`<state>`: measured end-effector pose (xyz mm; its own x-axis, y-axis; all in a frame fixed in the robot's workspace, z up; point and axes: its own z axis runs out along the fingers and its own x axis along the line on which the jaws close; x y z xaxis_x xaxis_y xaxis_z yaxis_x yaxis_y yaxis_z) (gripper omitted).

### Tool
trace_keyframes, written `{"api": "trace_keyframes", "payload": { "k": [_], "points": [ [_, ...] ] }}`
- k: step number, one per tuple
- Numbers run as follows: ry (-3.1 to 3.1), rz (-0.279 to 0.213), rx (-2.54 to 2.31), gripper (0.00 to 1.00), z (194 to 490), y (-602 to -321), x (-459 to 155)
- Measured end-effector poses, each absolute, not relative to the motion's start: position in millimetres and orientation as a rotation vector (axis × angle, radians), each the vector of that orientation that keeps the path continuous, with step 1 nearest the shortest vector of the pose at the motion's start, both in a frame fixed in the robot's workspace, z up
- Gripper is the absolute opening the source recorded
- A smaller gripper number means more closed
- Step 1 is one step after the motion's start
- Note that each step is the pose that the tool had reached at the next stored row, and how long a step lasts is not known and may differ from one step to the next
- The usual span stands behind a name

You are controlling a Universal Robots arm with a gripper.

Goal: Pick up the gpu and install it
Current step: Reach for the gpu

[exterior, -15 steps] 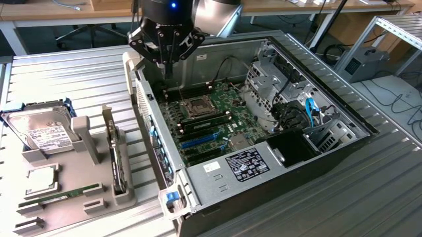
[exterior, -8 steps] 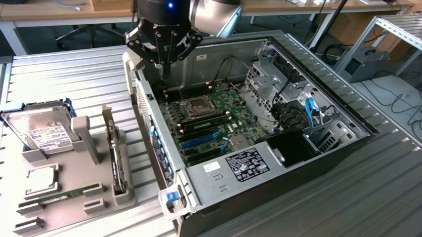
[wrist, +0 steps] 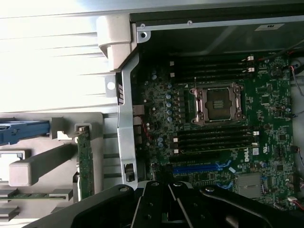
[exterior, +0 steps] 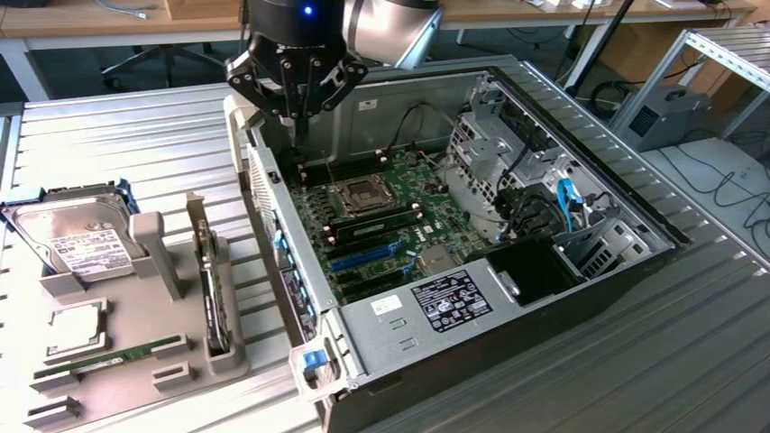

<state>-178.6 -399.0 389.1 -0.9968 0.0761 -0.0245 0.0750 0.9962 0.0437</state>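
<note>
Tabletop (exterior: 121, 135) of ribbed metal bears the open case (exterior: 542, 316), gpu (exterior: 215, 298) racked beside, gripper (exterior: 297, 115) above pressed together, empty.

Hard drive (exterior: 75, 239) and RAM stick (exterior: 111, 355) rest in grey holder (exterior: 157, 248).

the claw (wrist: 164, 209) hangs over the motherboard (wrist: 270, 114) inside the open case (wrist: 126, 142). the cpu socket (wrist: 218, 102) sits between two banks of memory slots (wrist: 213, 137); a blue expansion slot (wrist: 199, 167) lies near the claw. outside the case, the gpu (wrist: 85, 164) stands on edge in a grey holder (wrist: 35, 168).
</note>
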Motion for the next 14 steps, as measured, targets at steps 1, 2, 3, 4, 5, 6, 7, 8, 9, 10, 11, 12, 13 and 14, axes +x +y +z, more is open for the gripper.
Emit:
{"api": "trace_keyframes", "payload": {
  "k": [1, 2, 3, 4, 5, 6, 7, 8, 9, 10, 11, 12, 13, 14],
  "points": [
    [3.113, 0.066, 0.118, 0.11, 389.1, -399.0, -178.8],
    [3.113, 0.067, 0.118, 0.11, 389.1, -399.0, -179.0],
    [3.112, 0.067, 0.118, 0.11, 389.1, -399.0, -179.3],
    [3.112, 0.067, 0.118, 0.11, 389.1, -399.0, -179.6],
    [3.113, 0.066, 0.118, 0.11, 389.1, -399.0, -179.9],
    [3.112, 0.067, 0.118, 0.11, 389.1, -399.0, -180.1],
    [3.112, 0.067, 0.118, 0.11, 389.0, -399.0, -180.4],
    [3.112, 0.067, 0.118, 0.11, 389.0, -399.0, -180.9],
    [3.112, 0.067, 0.118, 0.11, 389.0, -399.0, -181.6],
    [3.113, 0.067, 0.118, 0.11, 389.0, -399.0, -182.1],
    [3.113, 0.067, 0.118, 0.11, 389.0, -399.0, -182.6],
    [3.113, 0.067, 0.118, 0.11, 389.0, -399.0, -183.0],
    [3.112, 0.067, 0.118, 0.11, 388.9, -399.0, -183.2],
    [3.112, 0.067, 0.118, 0.11, 389.0, -399.0, -183.7]
  ]
}}
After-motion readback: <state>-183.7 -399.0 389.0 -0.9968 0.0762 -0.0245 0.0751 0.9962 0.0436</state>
